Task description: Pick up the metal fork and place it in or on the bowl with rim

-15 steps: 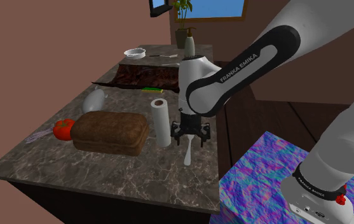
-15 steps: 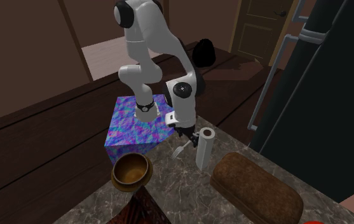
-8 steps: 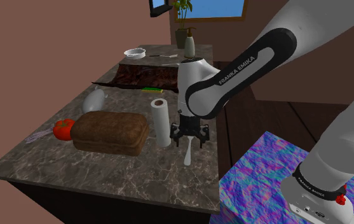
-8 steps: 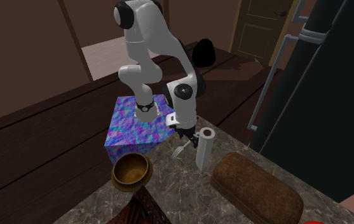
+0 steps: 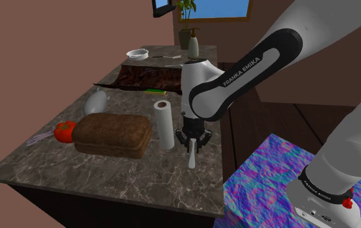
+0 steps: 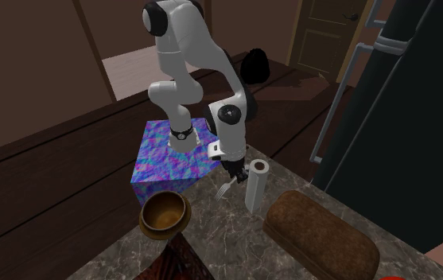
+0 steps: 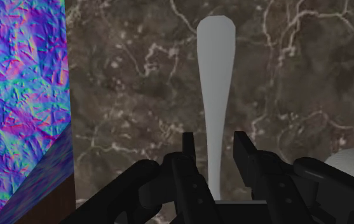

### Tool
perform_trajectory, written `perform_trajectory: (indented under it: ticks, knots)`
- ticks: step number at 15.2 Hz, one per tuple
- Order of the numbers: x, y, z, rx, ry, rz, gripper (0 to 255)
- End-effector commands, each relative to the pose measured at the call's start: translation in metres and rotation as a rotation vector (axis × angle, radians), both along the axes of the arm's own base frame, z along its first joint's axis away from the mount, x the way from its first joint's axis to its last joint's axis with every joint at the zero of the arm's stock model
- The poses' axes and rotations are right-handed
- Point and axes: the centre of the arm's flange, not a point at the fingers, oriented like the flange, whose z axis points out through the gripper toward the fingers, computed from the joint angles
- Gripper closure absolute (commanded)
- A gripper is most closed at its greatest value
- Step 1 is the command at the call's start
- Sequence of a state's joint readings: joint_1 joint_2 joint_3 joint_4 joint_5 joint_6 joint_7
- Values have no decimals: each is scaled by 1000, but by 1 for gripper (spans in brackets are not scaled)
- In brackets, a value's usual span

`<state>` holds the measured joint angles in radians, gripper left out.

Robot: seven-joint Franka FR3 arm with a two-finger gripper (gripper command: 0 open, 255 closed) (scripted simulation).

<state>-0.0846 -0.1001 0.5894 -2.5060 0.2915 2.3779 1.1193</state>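
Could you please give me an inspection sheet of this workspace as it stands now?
Surface: dark marbled counter.
Job's things: pale fork lying on the counter near its edge; brown bowl upright, apart from the fork.
Clutter: paper roll upright beside the fork; bread loaf; tomato; white dish at the far end.
Hand: hand low over the fork, fingers open astride its handle, a gap on each side.
Cables: nothing seen.
Surroundings: patterned stand; wooden floor; door.

Brown loaf (image 5: 113, 135) beside paper roll (image 5: 164, 124); perhaps a tomato (image 5: 64, 131).
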Motion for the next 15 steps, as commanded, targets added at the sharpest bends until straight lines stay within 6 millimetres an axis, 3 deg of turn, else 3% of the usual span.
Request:
perform_trajectory:
  ticks: [1,3,15]
  knots:
    - [0,0,0,0,0,0,255]
    - [0,0,0,0,0,0,255]
    - [0,0,63,0,0,0,255]
